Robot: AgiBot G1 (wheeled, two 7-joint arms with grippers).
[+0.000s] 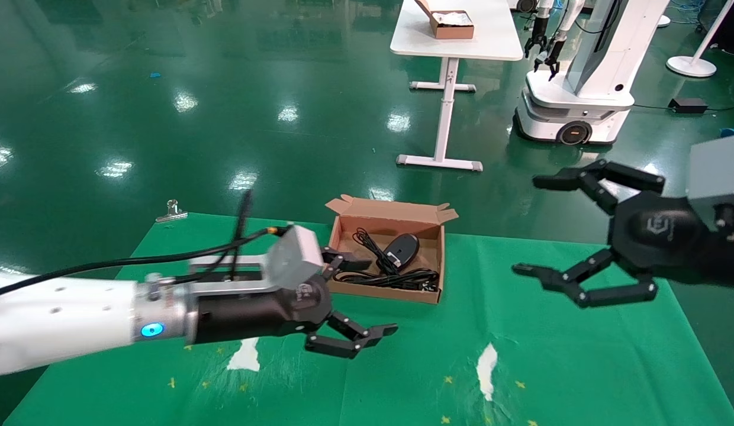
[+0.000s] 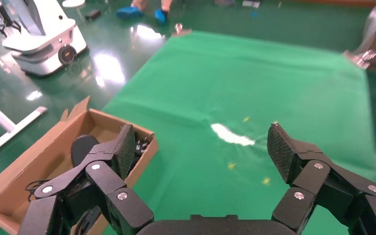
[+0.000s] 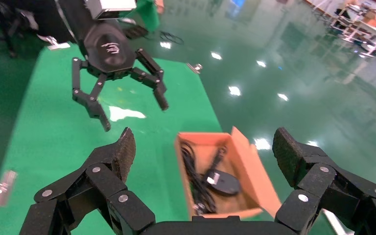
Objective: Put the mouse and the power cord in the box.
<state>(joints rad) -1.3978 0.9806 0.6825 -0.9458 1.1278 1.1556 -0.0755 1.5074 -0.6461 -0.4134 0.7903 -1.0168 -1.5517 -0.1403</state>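
Cardboard box [image 1: 433,255] sat mid-table on the green cloth [image 1: 521,331], and the mouse [image 1: 401,248] and power cord [image 1: 396,278] both lay inside it. The left gripper [image 1: 367,296] hung just left of the box, the right gripper [image 1: 535,228] well right, both wide open and empty. The risk looked like the left gripper's fingers clipping the near wall and shoving the box; a metal clip [image 1: 171,211] sat at the far-left corner, out of the way.

We're in a robotics lab here: glossy green floor [image 1: 166,118] catching the ceiling lights, and a second wheeled white robot [image 1: 580,89] parked by a white table [image 1: 462,41]. Up front, a green-clothed surface [image 1: 521,355] (patches worn white).
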